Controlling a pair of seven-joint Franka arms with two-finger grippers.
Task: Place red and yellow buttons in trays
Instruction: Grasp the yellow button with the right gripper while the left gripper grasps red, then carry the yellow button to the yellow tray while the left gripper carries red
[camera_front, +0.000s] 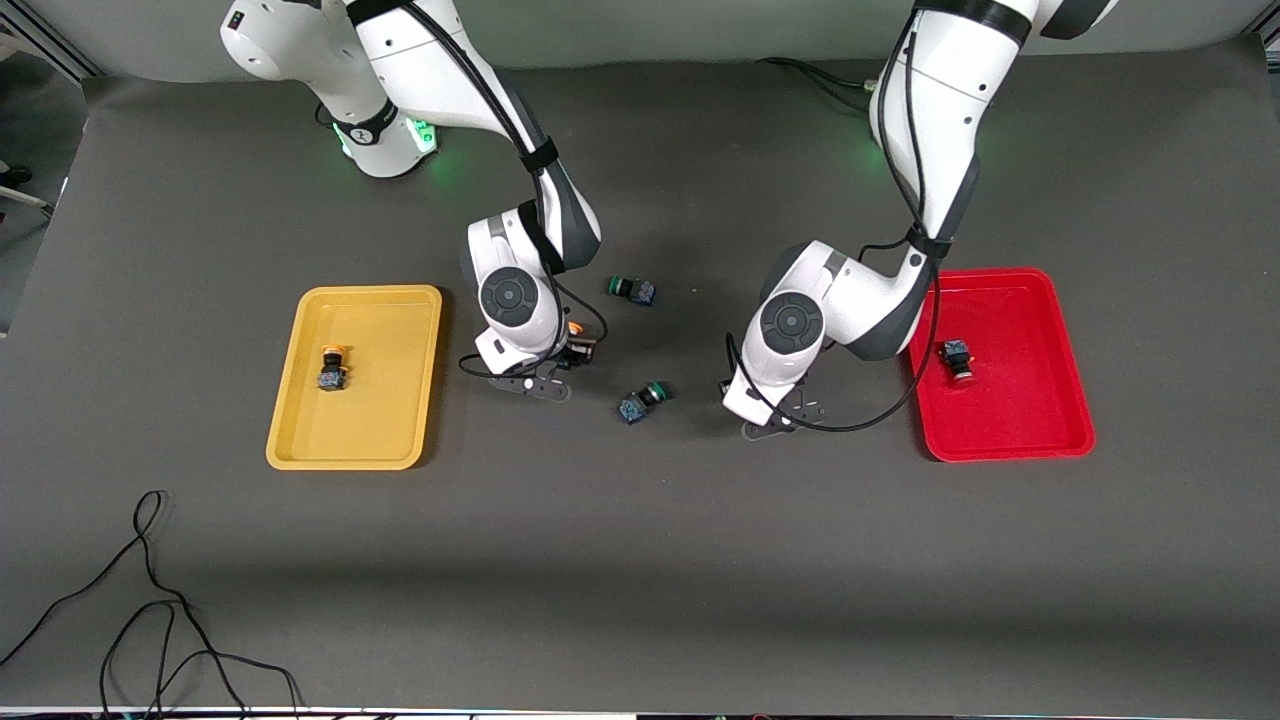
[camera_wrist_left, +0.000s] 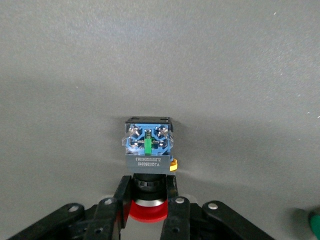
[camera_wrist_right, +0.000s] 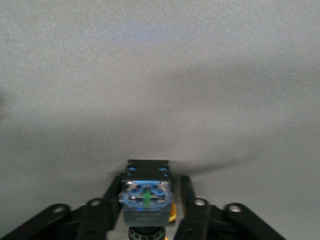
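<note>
My left gripper (camera_front: 782, 412) is low over the table between a green-capped button and the red tray (camera_front: 1030, 410). In the left wrist view it (camera_wrist_left: 149, 184) is shut on the black barrel of a red button (camera_wrist_left: 148, 147). My right gripper (camera_front: 570, 355) is beside the yellow tray (camera_front: 400, 330); in the right wrist view it (camera_wrist_right: 150, 181) is closing on a yellow button (camera_wrist_right: 146, 197), whose orange cap shows in the front view (camera_front: 576, 329). One yellow button (camera_front: 332, 367) lies in the yellow tray. One red button (camera_front: 958, 358) lies in the red tray.
Two green-capped buttons lie between the arms: one (camera_front: 632, 290) farther from the front camera, one (camera_front: 642, 399) nearer, whose cap edge shows in the left wrist view (camera_wrist_left: 315, 225). A loose black cable (camera_front: 150, 600) lies near the table's front edge at the right arm's end.
</note>
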